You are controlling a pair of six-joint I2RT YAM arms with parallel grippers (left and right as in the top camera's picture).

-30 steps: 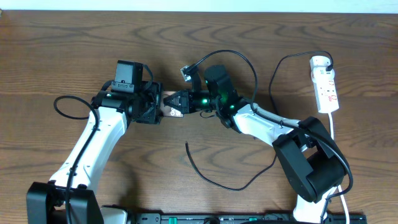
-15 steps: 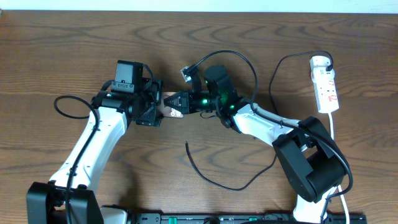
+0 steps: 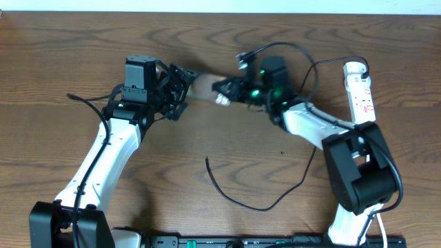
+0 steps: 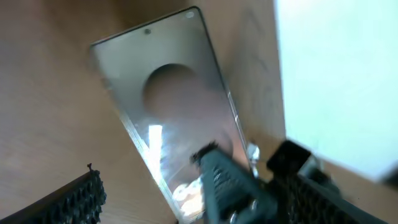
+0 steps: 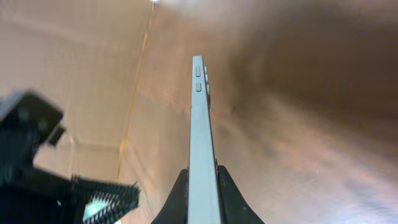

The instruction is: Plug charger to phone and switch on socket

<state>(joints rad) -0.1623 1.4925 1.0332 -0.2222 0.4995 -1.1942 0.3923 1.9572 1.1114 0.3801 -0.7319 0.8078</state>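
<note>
The right claw (image 5: pixel 202 182) pinches the phone (image 4: pixel 177 112) by one end, edge-on and seemingly clear of the surface (image 3: pixel 83 41), at the far middle between the arms. The left claw (image 3: pixel 180 91) stands wide just beside it, gripping nothing. With so short a hold, the slab could pivot or slip if the left claw bumps it or closes off-centre. The charger (image 3: pixel 238 200) lies near, well apart from the phone, and the socket (image 3: pixel 360 93) sits far right, so a drop would stall both steps.
</note>
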